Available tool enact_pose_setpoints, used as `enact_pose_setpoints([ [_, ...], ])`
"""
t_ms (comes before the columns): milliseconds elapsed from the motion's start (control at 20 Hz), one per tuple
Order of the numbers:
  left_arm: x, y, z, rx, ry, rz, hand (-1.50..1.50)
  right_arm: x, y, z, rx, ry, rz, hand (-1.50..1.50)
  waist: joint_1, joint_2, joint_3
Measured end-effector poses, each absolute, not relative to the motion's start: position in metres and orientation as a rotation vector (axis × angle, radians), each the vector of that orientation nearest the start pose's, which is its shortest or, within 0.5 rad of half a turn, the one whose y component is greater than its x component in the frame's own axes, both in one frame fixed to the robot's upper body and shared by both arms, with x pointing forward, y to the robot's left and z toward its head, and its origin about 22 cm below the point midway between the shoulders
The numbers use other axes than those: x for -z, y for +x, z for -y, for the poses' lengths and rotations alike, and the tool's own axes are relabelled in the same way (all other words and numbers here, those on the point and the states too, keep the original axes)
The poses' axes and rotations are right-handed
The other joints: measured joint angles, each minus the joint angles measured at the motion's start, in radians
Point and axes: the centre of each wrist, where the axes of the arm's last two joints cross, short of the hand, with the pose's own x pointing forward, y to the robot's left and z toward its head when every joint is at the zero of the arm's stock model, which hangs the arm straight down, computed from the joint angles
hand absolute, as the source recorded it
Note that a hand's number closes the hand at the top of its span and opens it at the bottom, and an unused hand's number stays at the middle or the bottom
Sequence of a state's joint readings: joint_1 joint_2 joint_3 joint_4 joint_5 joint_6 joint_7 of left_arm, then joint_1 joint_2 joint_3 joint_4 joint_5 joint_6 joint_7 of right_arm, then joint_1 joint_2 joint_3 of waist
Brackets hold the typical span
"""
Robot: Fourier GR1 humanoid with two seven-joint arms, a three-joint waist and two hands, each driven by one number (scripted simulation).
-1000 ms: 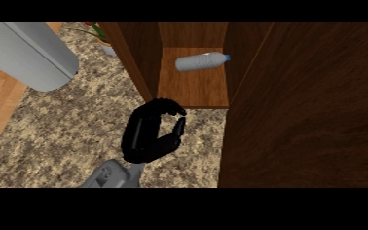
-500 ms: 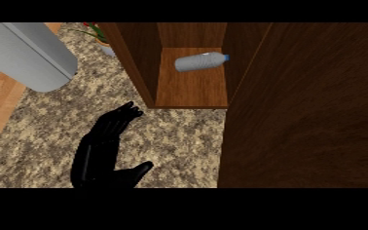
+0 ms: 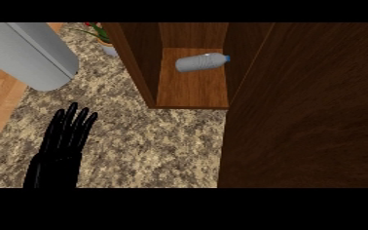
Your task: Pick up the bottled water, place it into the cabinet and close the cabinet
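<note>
While the bottled water (image 3: 202,62) lies on its side deep on the cabinet (image 3: 193,85) shelf, clear of the shelf's front edge, the left hand (image 3: 63,141) hangs released, fingers straight, over bare speckled counter (image 3: 151,141). A dark wooden door (image 3: 302,122) fills the right side.

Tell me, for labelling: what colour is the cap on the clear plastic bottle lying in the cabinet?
Blue, on the clear plastic water bottle; head view.

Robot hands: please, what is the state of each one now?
Left robot hand: open, fingers straight, holding nothing, above the counter.
Right robot hand: not in view.
</note>
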State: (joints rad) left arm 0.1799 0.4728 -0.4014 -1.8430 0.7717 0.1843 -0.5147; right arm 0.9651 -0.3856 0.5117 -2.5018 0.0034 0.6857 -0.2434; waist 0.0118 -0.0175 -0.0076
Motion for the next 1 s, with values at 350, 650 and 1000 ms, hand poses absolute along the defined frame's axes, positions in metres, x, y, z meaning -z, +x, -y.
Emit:
enact_pose_setpoints([
  [350,-0.034,0.164,-0.265,-0.263,-0.41,1.854,-1.5,-0.114,0.038,0.209,-0.67,0.838,1.609,1.5,0.028,-0.002,-0.006],
  [650,-0.04,0.153,-0.284,-0.245,-0.431,1.852,-1.5,-0.113,0.038,0.201,-0.554,0.77,1.64,1.5,0.062,0.01,-0.007],
  [1000,-0.043,0.148,-0.298,-0.207,-0.468,1.853,-1.5,-0.114,0.046,0.196,-0.541,0.741,1.666,1.5,0.112,0.027,-0.009],
])
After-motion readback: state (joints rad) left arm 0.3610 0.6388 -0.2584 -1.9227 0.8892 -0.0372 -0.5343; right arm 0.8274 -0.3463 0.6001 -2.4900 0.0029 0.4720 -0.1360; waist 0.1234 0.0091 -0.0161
